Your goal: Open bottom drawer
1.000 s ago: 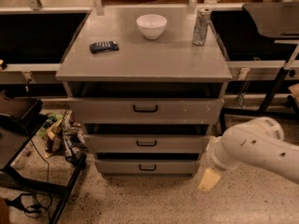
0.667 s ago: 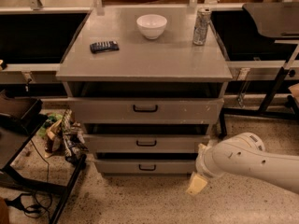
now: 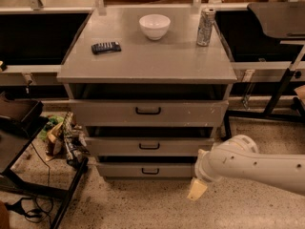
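Three grey drawers are stacked in the cabinet point(image 3: 143, 63). The bottom drawer point(image 3: 119, 170), the shallowest one w/ the small black loop handle point(image 3: 150, 171), is sat right at floor level. Its front is set the same as a sec ago, so nothing's been pulled yet. What has changed: the gripper point(image 3: 197, 189) has been swung in toward the cabinet and a bit lower on the white arm point(image 3: 252, 168). It's now hung just off the drawer's right end, below handle height and near the floor. It's fully open. No contact w/ the handle is seen, so the task is judged to be at the approach stage only. Prob a further shift across and up to the handle is needed before any pull. The bowl point(image 3: 154, 26), can point(image 3: 206, 26) and remote point(image 3: 106, 47) on top are left as they were.
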Robot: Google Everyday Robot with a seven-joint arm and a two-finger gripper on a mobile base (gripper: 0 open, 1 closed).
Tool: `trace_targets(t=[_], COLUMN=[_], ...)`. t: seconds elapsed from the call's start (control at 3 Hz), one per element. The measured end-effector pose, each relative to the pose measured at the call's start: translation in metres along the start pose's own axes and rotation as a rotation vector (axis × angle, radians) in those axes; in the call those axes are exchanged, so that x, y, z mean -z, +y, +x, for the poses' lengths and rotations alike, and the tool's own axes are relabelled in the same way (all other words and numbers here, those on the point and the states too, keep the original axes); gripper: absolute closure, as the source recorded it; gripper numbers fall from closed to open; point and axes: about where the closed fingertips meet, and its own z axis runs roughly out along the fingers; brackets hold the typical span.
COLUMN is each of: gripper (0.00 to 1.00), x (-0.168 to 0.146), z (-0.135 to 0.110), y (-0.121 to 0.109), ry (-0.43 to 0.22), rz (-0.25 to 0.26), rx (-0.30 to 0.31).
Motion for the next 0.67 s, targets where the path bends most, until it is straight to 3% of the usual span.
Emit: trace_targets(t=[0.67], gripper=[0.0], x=[-0.125], z=[0.037], y=[0.009], ry=[0.075], rz=[-0.051], rx=[0.104])
